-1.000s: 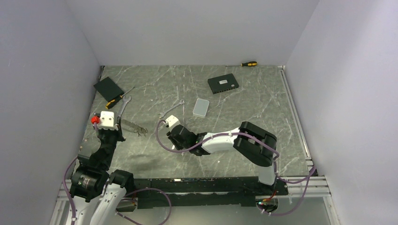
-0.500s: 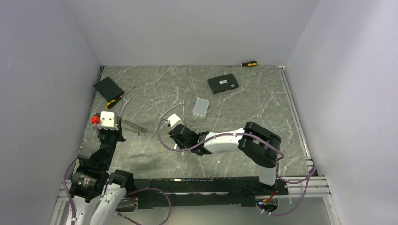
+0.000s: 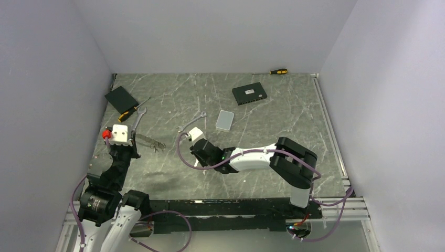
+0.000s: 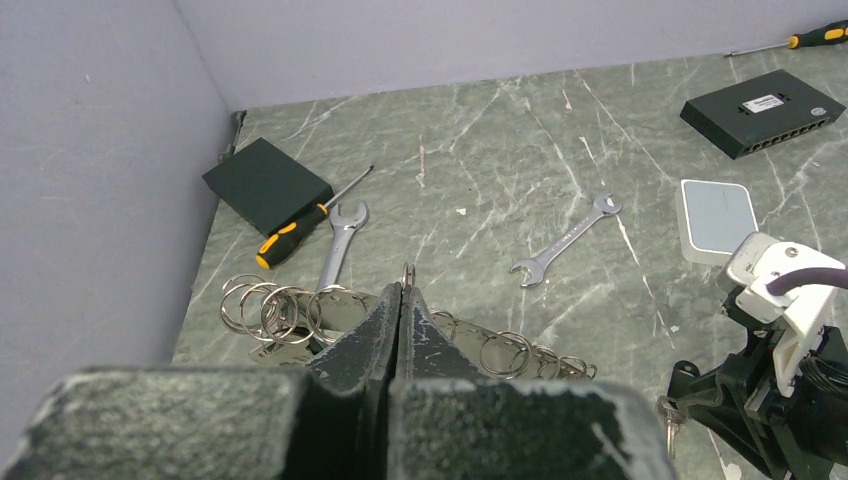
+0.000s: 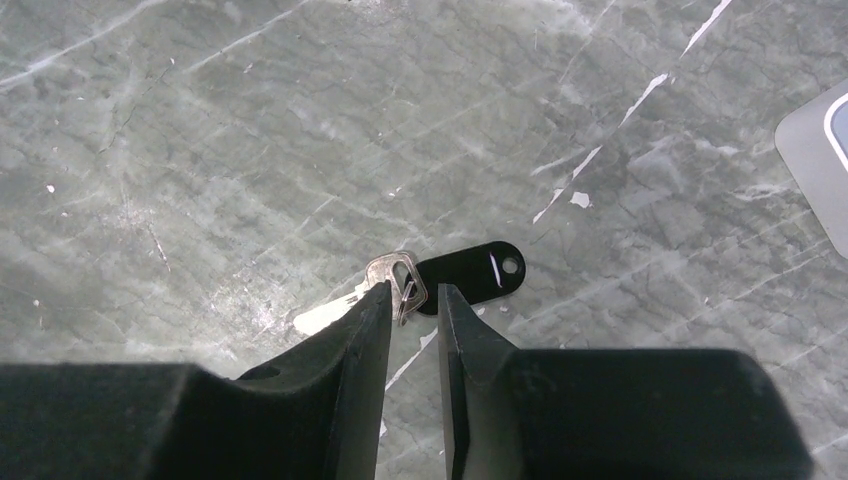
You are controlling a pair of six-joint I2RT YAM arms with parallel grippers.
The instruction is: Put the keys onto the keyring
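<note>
Your spare stock, marble table (image 3: 283,115)
Left: black box (image 3: 121,97), screwdriver (image 3: 129,111), large wrench (image 3: 138,119). Middle: small wrench (image 3: 191,122), pale pad (image 3: 224,120). Far: black switch (image 3: 249,94), second screwdriver (image 3: 277,71).

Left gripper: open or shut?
Shut. In the left wrist view the left gripper has its fingers pressed together with no gap, pinching a thin wire loop of the keyring at their tips.

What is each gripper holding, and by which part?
Left gripper pinches the thin silvery wire keyring by its loop. Right gripper straddles the head of the small silver key; grip unclear.
</note>
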